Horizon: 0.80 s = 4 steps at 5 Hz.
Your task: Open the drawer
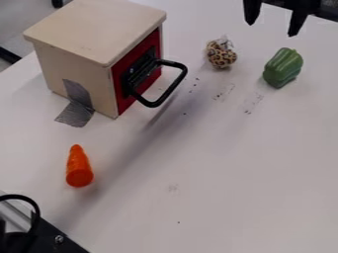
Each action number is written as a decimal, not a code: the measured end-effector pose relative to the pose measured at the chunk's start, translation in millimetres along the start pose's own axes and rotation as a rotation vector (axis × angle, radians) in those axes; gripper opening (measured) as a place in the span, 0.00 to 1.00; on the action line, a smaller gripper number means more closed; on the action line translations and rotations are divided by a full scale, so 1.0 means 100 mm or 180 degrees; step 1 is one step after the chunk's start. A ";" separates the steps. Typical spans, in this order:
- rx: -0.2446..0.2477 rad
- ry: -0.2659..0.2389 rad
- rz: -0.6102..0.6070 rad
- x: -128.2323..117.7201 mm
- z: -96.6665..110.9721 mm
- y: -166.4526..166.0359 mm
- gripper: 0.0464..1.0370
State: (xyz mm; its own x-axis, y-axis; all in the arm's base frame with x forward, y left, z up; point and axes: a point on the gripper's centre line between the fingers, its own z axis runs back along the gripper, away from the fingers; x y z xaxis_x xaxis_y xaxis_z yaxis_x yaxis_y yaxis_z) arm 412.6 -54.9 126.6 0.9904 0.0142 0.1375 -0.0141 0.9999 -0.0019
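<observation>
Fingers spread, our hand (pixel 274 17) hangs well apart from the box (pixel 91 42); the closed drawer (pixel 137 51) sits in its front, its handle (pixel 173 88) ours to straddle squarely and pull straight out.

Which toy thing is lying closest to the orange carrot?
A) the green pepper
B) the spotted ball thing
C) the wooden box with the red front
C, because the wooden box sits just behind the orange carrot, while the green pepper and the leopard-spotted bundle are way over past the box's black handle.
</observation>
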 end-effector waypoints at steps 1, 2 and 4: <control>0.0019 0.0121 -0.0002 -0.04 -0.14 0.00 0.96; 0.0085 0.0329 0.0025 -0.34 -0.38 0.13 0.96; 0.0155 0.0277 0.0158 -0.87 -0.31 0.47 0.96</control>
State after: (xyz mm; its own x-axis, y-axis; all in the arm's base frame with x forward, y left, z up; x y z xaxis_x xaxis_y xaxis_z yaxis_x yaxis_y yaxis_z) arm 330.2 -9.2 84.2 0.9965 0.0657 0.0518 -0.0679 0.9968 0.0419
